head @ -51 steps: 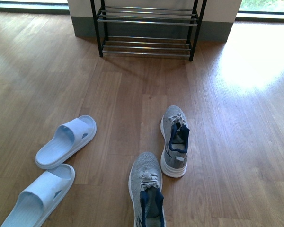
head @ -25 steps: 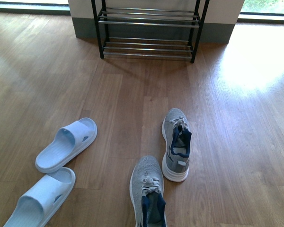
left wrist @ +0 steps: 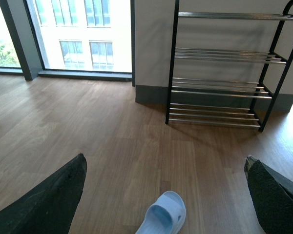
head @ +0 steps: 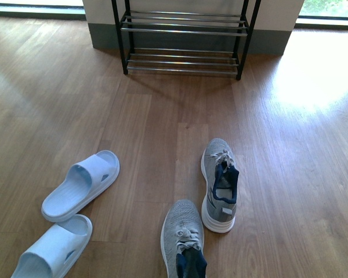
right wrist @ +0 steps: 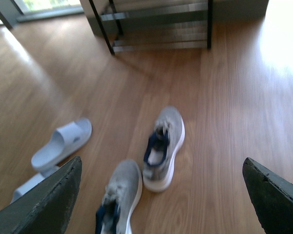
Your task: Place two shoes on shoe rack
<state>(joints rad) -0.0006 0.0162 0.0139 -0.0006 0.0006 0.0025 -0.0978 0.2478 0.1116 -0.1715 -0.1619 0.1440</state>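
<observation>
Two grey knit shoes with navy lining and white soles lie on the wooden floor, toes toward the rack. One shoe [head: 220,184] lies right of centre; the other shoe [head: 182,238] is nearer, partly cut off by the frame edge. In the right wrist view both show blurred, the further shoe [right wrist: 162,146] and the nearer shoe [right wrist: 118,197]. The black shoe rack [head: 182,36] with chrome bars stands against the far wall, also in the left wrist view [left wrist: 224,73]. My left gripper [left wrist: 163,197] is open above the floor. My right gripper [right wrist: 161,195] is open above the shoes, holding nothing.
Two pale blue slides lie left of the shoes, one slide [head: 81,184] further and one slide [head: 52,252] nearer. A slide [left wrist: 162,217] shows between the left fingers. Windows [left wrist: 83,29] run along the far left wall. Sunlight glares on the floor at right.
The front view has shifted: shoes and slides sit lower in the frame and the rack shows a little lower too. Nothing was taken hold of.
</observation>
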